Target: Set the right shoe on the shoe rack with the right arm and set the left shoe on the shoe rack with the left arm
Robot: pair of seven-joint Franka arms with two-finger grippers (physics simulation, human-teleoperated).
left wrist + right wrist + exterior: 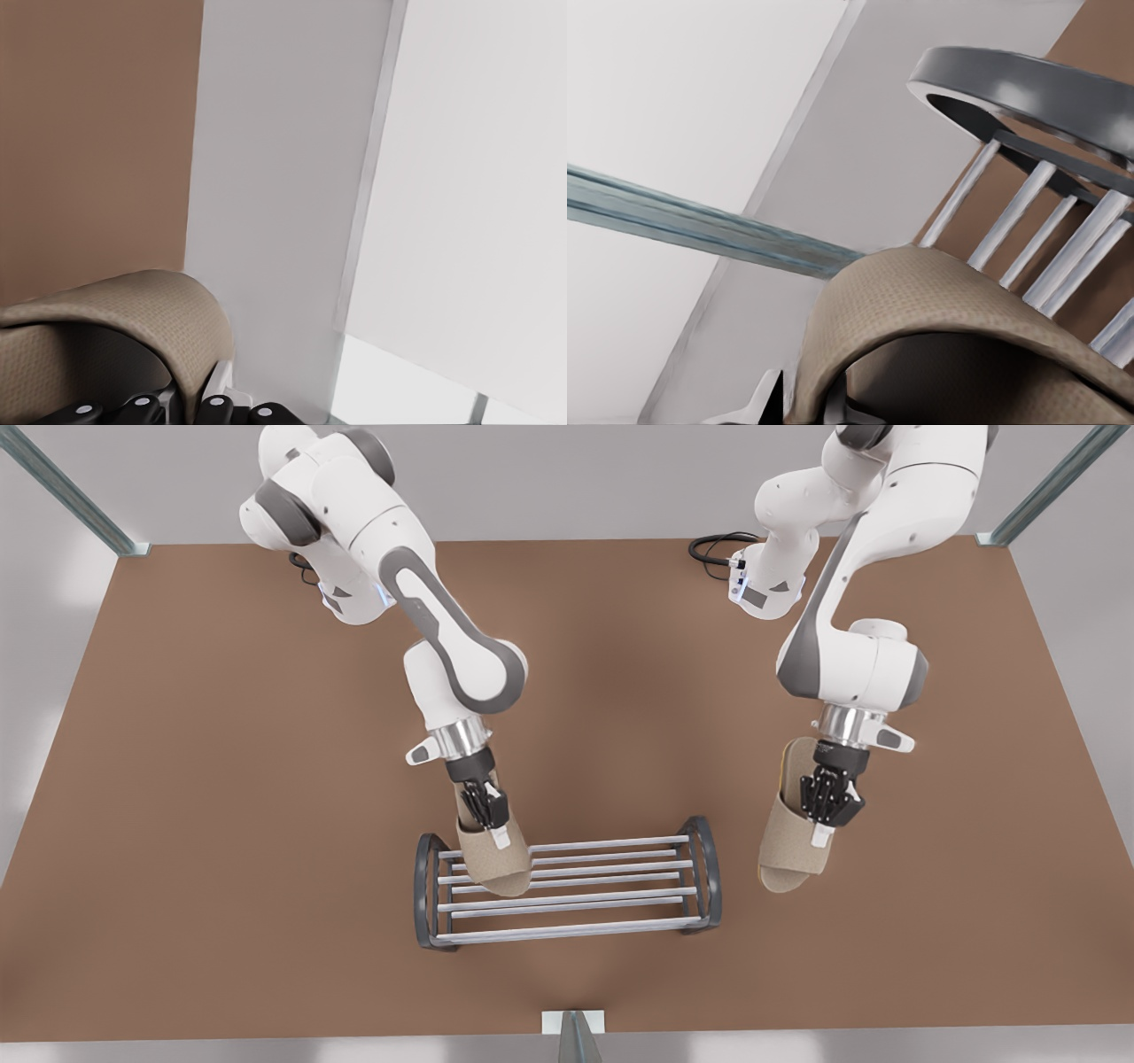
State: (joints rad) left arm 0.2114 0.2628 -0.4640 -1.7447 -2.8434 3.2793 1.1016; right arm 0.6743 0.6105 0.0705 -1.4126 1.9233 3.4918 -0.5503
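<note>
Two tan woven slippers, one rack and two white arms are seen on a matte brown table [221,779].

At the front view's left of centre, the right gripper [489,815] is closed on the strap of the right shoe [496,864]. This slipper is tilted toe-down over the left end of the rack [567,893], its toe at the upper bars; contact cannot be confirmed. In the right wrist view the arched textured strap [948,297] is seen against the rack's pale round bars and dark curved end frame [1028,84].

The rack is low, with two dark-grey arched ends joined by several long pale bars. Its right half is unoccupied, and open table lies all round it.

At the front view's right, the left gripper [828,806] is closed on the strap of the left shoe [788,841], which is held in the air beside the rack, apart from its right end. In the left wrist view the strap [124,328] is curved over black fingers [142,409].
</note>
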